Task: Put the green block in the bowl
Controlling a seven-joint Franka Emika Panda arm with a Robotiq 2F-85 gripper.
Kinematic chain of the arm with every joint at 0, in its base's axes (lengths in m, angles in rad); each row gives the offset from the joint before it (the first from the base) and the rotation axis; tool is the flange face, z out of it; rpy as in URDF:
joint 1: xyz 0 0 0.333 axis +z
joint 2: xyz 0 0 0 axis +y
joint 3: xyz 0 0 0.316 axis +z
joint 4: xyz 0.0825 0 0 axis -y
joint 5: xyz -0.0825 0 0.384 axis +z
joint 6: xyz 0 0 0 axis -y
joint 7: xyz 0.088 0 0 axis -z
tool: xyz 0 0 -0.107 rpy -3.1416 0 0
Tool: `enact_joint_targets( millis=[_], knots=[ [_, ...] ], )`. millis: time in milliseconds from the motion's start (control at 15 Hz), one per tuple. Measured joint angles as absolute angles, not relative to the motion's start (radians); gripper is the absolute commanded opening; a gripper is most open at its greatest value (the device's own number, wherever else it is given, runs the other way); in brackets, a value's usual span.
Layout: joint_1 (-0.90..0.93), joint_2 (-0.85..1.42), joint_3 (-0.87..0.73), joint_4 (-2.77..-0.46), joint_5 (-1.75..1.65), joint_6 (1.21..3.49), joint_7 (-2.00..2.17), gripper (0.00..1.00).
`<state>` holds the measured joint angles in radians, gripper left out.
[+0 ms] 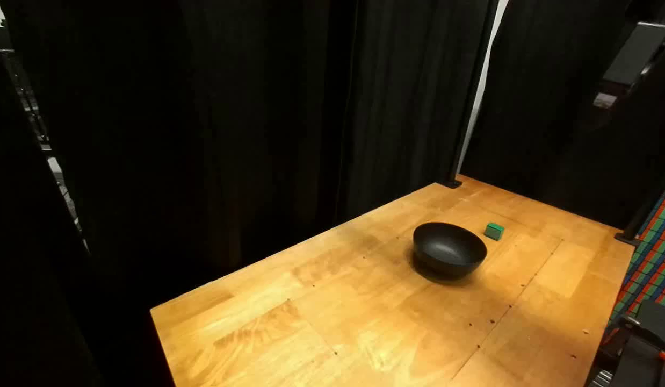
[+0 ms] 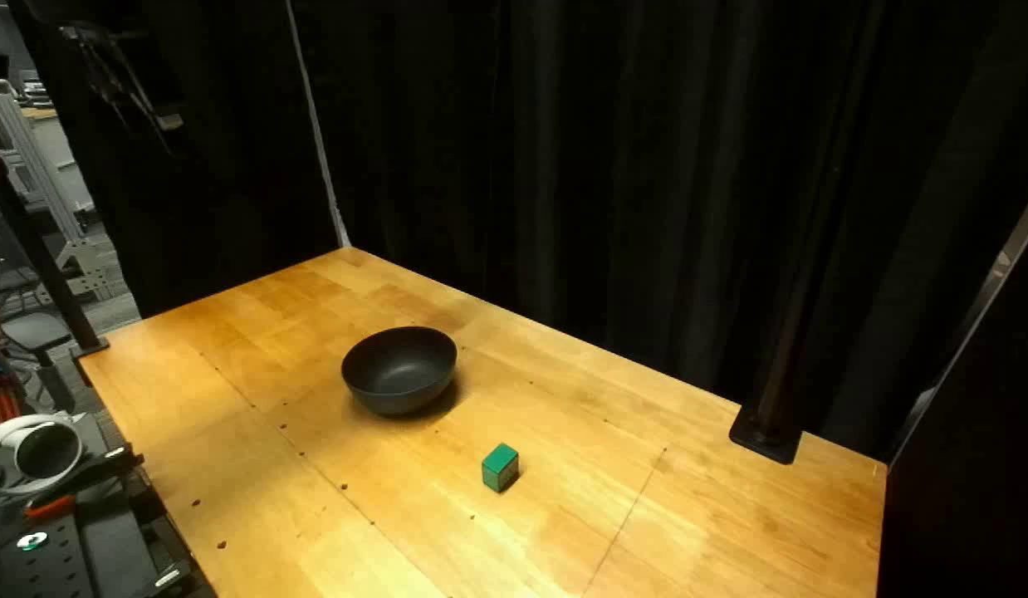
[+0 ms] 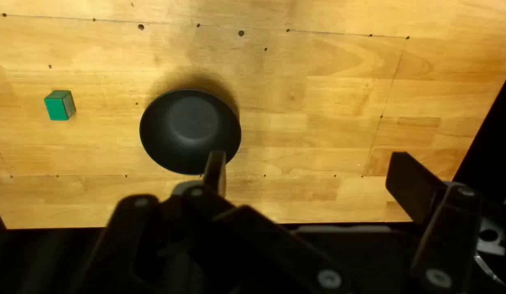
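My gripper (image 3: 306,155) stands wide: in the wrist view its fingers (image 3: 215,170) are well apart, with nothing held between them. The green block (image 3: 59,105) rests on the table (image 3: 302,106), below my gripper and off to one side, past the bowl (image 3: 187,130) when measured from the gap between the fingers. The bowl stands upright on the table, nearer to that gap than the block is. One finger crosses the bowl's rim in the wrist view; in both exterior views no part of my gripper is at the bowl, so I judge this to be overlap in sight and not contact.

I judge the task to be at its start. The block and the bowl are apart, and the bowl does not contain the block. No step of the pick or the placement is complete.

Remaining operations, in my judgement:
1. Shift my gripper across, past the bowl, until the gap is over the block.
2. Lower the fingers to either side of the block.
3. Close on the block and lift it above rim height.
4. Return over the bowl.
5. Release the block inside the rim.

Caution: the bowl probably lies close to the path of step 1; the fingers need to pass above its rim.
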<state>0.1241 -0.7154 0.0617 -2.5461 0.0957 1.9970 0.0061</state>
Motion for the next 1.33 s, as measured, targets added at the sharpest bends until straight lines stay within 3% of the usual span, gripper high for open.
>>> enact_joint_targets(
  millis=[667,1333],
  knots=[
    [0.118,-0.702,0.069,-2.540,0.089,2.025,0.018,1.00],
    [-0.129,-0.165,0.057,-2.532,-0.158,2.585,0.236,1.00]
  ],
)
